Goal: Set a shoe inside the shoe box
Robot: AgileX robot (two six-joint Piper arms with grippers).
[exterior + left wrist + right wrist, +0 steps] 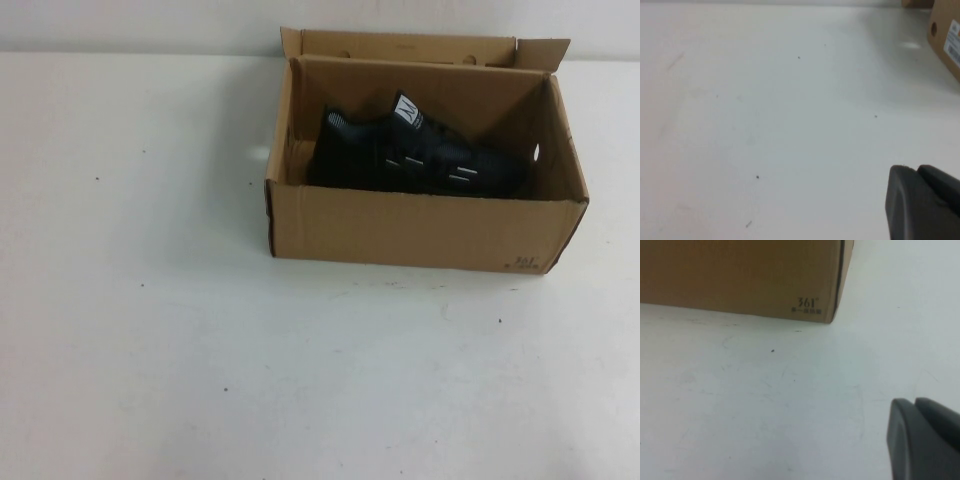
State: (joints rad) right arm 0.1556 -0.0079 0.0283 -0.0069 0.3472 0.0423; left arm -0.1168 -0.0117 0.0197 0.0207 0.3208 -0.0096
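The left end effector (922,205) shows only as a dark part at the edge of its wrist view, low over bare white surface (765,125), with the shoe box (946,42) well off to one side; it is shut and empty. The right end effector (922,440) shows the same way, over surface near the box's printed corner, also shut and empty. From above, the brown box (410,230) stands open toward the far right of the surface (200,330), flaps up. The black shoe (415,155) lies inside, lengthwise, toe to the right. Broad open surface spreads left and in front.
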